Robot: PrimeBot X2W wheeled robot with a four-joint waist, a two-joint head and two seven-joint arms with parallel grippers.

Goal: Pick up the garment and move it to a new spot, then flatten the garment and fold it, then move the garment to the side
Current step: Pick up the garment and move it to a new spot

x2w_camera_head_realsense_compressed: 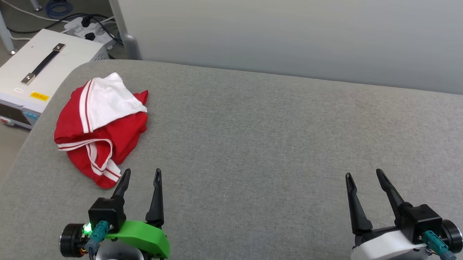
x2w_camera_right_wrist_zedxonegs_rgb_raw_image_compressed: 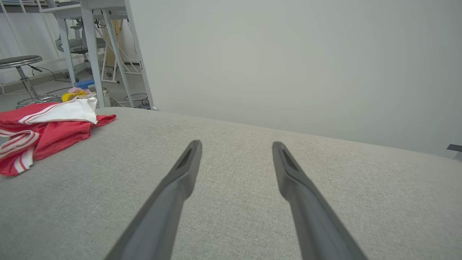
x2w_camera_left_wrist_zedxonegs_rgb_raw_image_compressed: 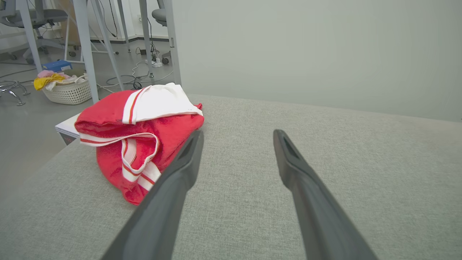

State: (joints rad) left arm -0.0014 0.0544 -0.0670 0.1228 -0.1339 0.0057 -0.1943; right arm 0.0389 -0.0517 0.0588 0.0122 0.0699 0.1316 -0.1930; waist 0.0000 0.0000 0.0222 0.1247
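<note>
On the left side of our soft grey table (x2w_camera_head_realsense_compressed: pixel 254 146) lies the crumpled red-and-white cloth shirt (x2w_camera_head_realsense_compressed: pixel 100 129), near our left gripper (x2w_camera_head_realsense_compressed: pixel 142 171), which is spread wide and empty like our right gripper (x2w_camera_head_realsense_compressed: pixel 363 174).

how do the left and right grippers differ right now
The left gripper has a green wrist cover; the right gripper has a white one. The left gripper sits right by the crumpled garment; the right gripper is far from it, over the bare grey surface. Both are open and empty, with their fingers pointing away from the robot.
</note>
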